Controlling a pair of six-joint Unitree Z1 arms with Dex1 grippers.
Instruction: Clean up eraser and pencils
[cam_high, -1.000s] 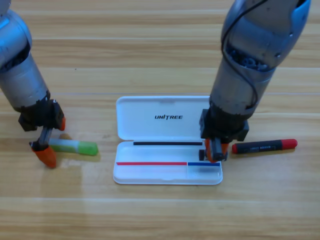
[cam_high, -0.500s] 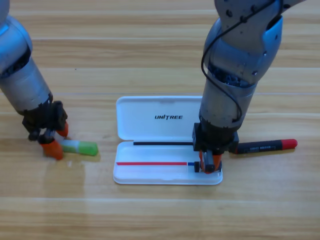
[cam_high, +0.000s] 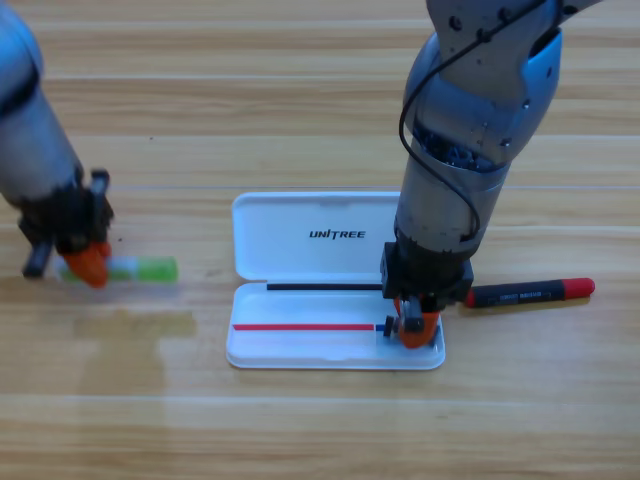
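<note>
Down into the lower right compartment of the white case (cam_high: 300, 225) with the right gripper (cam_high: 412, 328), pointed straight at the tray; cannot tell whether open or closed. Just left of its orange tip, a dark sliver, probably the eraser (cam_high: 382, 327) (mostly hidden, so no certainty whether held or lying in the case). Just right of the case, the black-and-red pencil (cam_high: 530, 292), flat on the table. Well left of the case, the left gripper (cam_high: 88, 262) at the left end of the green pencil (cam_high: 150, 269); jaws closed on it.

Risks, as judged:
- Letting go too high and bouncing the eraser out over the case's low rim.
- Dragging the light case sideways on withdrawal.
- Pinching the green pencil too near its end, then losing it to droop or slip on the way to the case.
</note>
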